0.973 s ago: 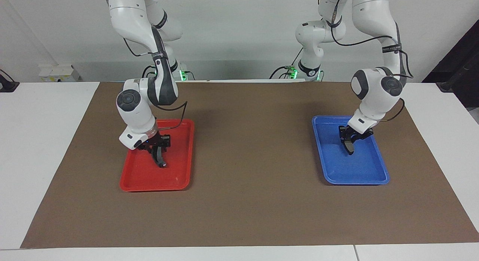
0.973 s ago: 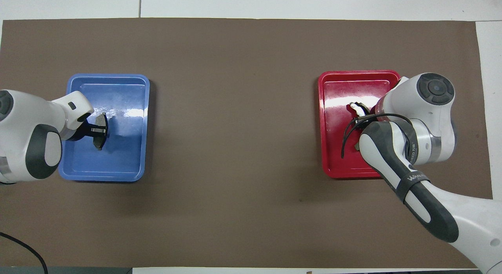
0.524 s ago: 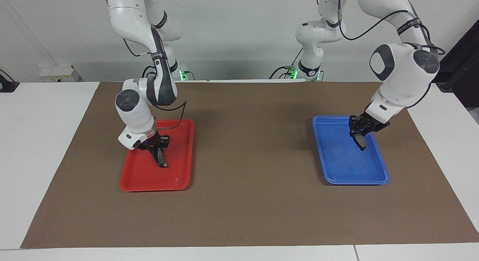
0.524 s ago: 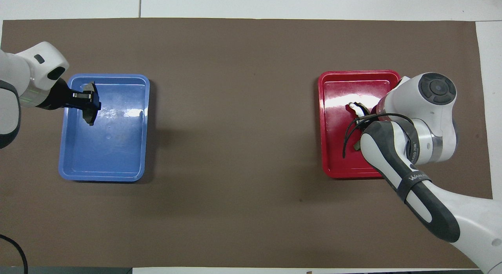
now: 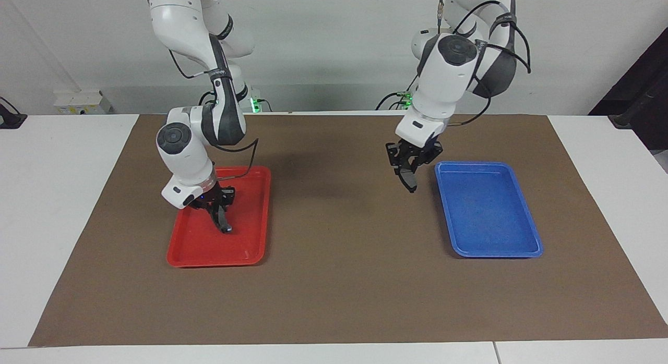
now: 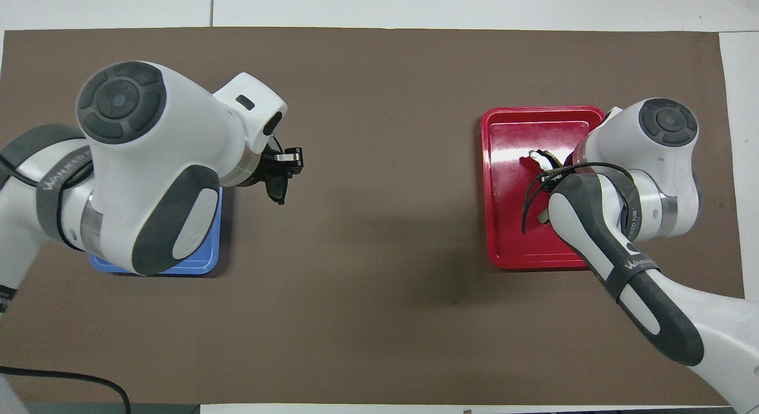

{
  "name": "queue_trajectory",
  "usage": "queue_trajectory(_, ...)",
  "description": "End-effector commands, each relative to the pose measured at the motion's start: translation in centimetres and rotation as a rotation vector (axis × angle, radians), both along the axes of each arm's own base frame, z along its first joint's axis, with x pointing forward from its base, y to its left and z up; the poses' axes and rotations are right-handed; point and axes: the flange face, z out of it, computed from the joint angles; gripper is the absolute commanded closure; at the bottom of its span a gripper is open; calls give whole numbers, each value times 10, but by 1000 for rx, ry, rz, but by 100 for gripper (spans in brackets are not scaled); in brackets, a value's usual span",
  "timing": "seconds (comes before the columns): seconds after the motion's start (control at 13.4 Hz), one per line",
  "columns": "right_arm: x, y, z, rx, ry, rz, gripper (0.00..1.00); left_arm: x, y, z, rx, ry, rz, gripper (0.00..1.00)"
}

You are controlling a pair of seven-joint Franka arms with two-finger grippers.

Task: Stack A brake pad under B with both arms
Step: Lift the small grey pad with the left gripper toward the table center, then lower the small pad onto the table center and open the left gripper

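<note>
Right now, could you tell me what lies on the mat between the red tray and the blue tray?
Nothing; the brown mat between the red tray and the blue tray is bare, clearest in the facing view.

A brown mat (image 5: 344, 280) covers most of the white table (image 5: 52, 207), and on it sit a bright red tray (image 5: 255, 218) with a glossy sheen and a plain blue tray (image 5: 490, 218). Both arms are white with dark grey joint caps and black cables, ending in a black left gripper (image 5: 409, 168) and a black right gripper (image 5: 219, 210). The short brake pad (image 5: 410, 182) in the left one is dull dark grey-black all over, while the curved brake pad (image 6: 541, 160) in the right one is black with a light-grey patch at its end.
</note>
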Motion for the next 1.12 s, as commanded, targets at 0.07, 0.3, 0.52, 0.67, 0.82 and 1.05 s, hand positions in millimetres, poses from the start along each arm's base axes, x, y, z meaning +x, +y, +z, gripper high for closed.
queue_trajectory(0.07, 12, -3, 35, 17, -5, 23, 100, -12, -68, -24, 11, -50, 16, 99)
queue_trajectory(0.3, 13, -5, 38, 19, -2, 18, 100, -43, -135, -75, 35, -62, 4, 99)
queue_trajectory(0.52, 19, -12, 58, 18, 24, 7, 100, -50, -167, -128, 66, -70, 5, 99)
queue_trajectory(0.67, 19, -15, 58, 19, 26, 12, 100, -48, -172, -146, 54, -51, 4, 99)
queue_trajectory(0.82, 19, -19, 58, 19, 26, 7, 100, -44, -172, -160, 48, -39, 1, 99)
queue_trajectory(1.05, 19, -20, 58, 19, 27, 5, 100, -38, -171, -175, 39, -48, -8, 99)
